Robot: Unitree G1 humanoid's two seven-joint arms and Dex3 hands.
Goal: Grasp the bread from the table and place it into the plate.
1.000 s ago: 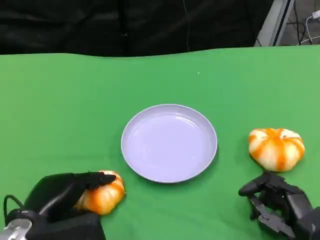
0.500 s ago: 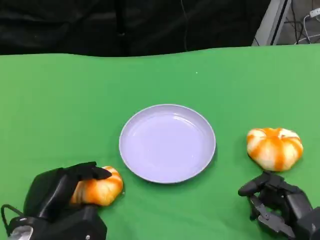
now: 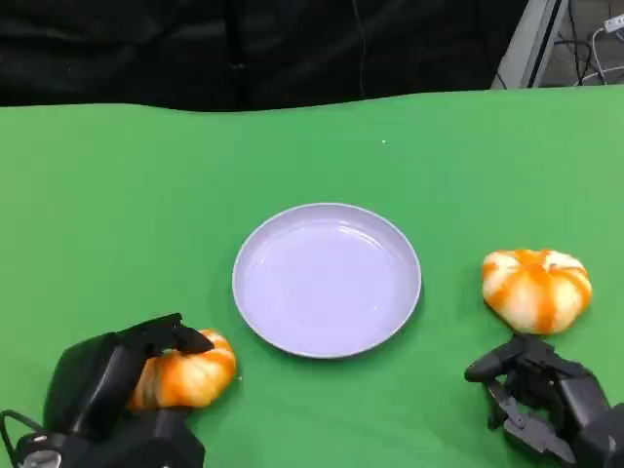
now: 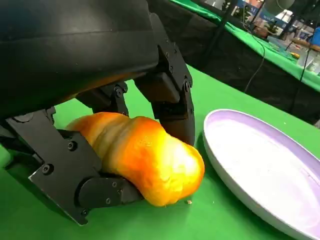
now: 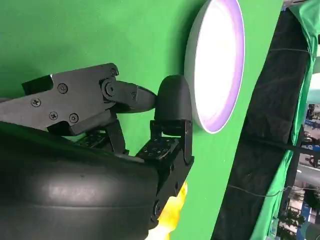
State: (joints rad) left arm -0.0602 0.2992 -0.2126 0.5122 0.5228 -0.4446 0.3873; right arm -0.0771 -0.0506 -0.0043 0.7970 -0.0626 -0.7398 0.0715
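Two orange-and-white bread rolls lie on the green table. The left bread (image 3: 192,376) sits near the front left, and my left hand (image 3: 102,388) grips it, with fingers over its top and far side. In the left wrist view the fingers (image 4: 170,97) wrap around this bread (image 4: 145,160), which is low on the cloth beside the plate (image 4: 235,170). The lavender plate (image 3: 263,322) stands empty at the table's middle. The right bread (image 3: 537,289) lies free at the right. My right hand (image 3: 539,393) rests just in front of it, holding nothing, fingers closed (image 5: 125,100).
The table's far edge meets a black curtain (image 3: 244,49). Open green cloth (image 3: 117,195) lies to the left of and behind the plate. The right wrist view shows the plate's rim (image 5: 197,107) and a sliver of the right bread (image 5: 172,212).
My left hand's fingers have closed further over the left bread, and the bread has shifted slightly toward the hand. The right hand and right bread have stayed put.
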